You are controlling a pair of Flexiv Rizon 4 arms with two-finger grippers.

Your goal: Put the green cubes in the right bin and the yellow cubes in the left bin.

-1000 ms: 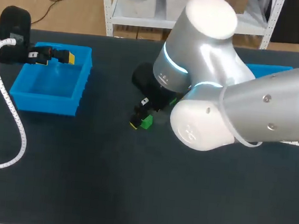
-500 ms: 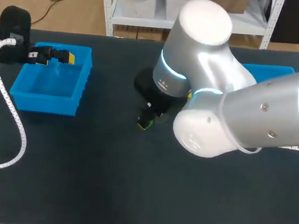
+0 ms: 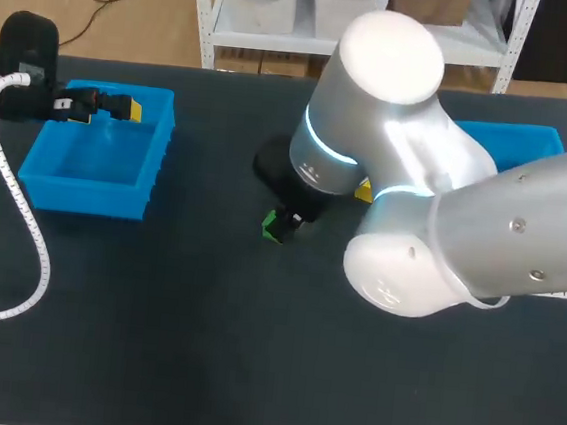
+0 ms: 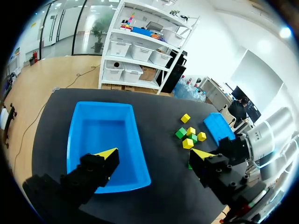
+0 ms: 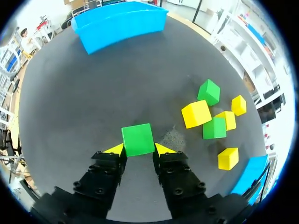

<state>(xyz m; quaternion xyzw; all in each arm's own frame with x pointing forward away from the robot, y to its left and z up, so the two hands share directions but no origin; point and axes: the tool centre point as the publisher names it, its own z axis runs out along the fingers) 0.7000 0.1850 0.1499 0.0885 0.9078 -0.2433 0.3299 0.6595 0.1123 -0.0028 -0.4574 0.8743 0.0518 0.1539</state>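
Now, right gripper (image 5: 138, 150) clamped on the green plastic cube (image 5: 138, 139): lift clear, swing steadily to the blue plastic right bin (image 3: 516, 145); left gripper (image 4: 154, 157) fingers apart.

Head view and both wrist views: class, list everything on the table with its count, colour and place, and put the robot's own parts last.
green cubes: 3, green; one held in the right gripper, two loose in the cluster beside it.
yellow cubes: 4, yellow; in that same cluster, nearer the right bin.
left bin: 1, blue; table's left side.
right bin: 1, blue; table's right side, partly hidden by the right arm.
table: 1, black; under everything.
cable: 1, white, coiled; along the table's left side.
left gripper: 1, black with yellow tips; open, over the left bin.
right gripper: 1, same colours; shut on a green cube.
right arm: 1, silver; reaching in from the right.
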